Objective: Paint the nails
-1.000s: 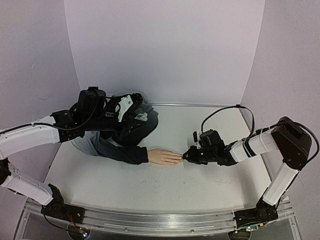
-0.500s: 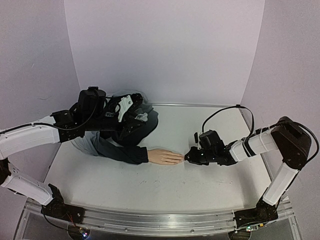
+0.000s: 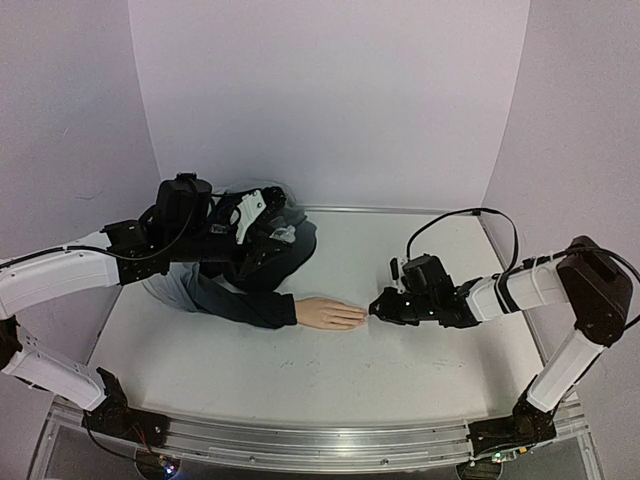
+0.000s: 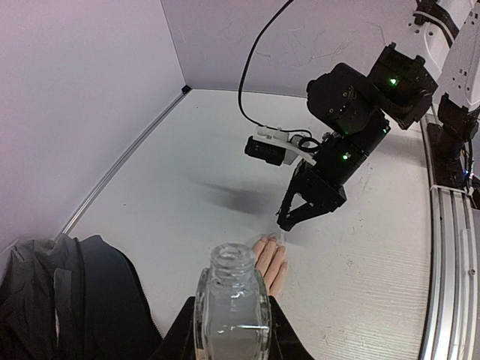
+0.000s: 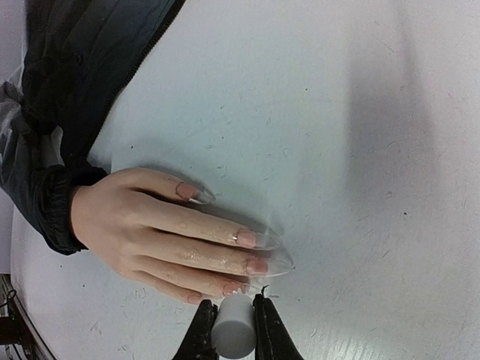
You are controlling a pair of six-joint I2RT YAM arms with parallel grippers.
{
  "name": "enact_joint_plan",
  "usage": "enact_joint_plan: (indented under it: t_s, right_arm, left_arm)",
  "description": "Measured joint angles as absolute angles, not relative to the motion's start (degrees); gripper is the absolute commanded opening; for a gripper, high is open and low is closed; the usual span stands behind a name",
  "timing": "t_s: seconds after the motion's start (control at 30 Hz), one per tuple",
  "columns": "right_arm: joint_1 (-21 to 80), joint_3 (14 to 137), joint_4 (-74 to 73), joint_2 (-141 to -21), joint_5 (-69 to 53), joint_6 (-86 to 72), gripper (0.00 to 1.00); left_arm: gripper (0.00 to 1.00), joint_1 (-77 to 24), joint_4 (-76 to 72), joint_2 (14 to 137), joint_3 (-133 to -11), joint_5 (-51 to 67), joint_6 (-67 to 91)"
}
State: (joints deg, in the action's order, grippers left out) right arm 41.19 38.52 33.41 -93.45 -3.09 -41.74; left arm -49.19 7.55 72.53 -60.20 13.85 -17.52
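The pale mannequin hand (image 3: 326,314) lies flat on the white table, its dark jacket sleeve (image 3: 245,303) running back to the left. Its nails (image 5: 246,238) carry long clear tips pointing right. My right gripper (image 5: 233,319) is shut on a white brush cap (image 5: 234,328), just off the tips of the ring and little fingers; a thin dark bristle (image 5: 263,289) shows beside the nearest nail. The left gripper (image 4: 232,319) is shut on an uncapped clear glass bottle (image 4: 232,300), held upright above the bunched jacket (image 3: 270,250). The right gripper (image 4: 291,220) hangs over the hand's fingertips (image 4: 271,244) in the left wrist view.
Pale walls close the table at the back and on both sides. A metal rail (image 3: 320,440) runs along the near edge. A black cable (image 3: 455,218) loops over the right arm. The jacket's bulk fills the back left of the table (image 3: 420,250).
The right arm's wrist has shifted slightly to the right while its fingertips stay at the hand's fingertips. The left arm, bottle and hand have not moved.
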Motion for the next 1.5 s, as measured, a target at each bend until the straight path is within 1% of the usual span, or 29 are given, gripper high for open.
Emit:
enact_joint_plan:
  t_s: [0.63, 1.2, 1.5]
  right_arm:
    - [41.2, 38.8, 35.6, -96.4, -5.0, -41.8, 0.0]
    - [41.2, 38.6, 33.9, -94.7, -2.3, -42.3, 0.0]
    - [41.8, 38.6, 34.0, -93.8, -3.6, -41.8, 0.0]
  left_arm:
    - [0.0, -49.2, 7.6, 72.5, -60.2, 13.8, -17.5]
    - [0.0, -49.2, 7.6, 72.5, -60.2, 13.8, -17.5]
    - [0.0, -49.2, 7.6, 72.5, -60.2, 13.8, -17.5]
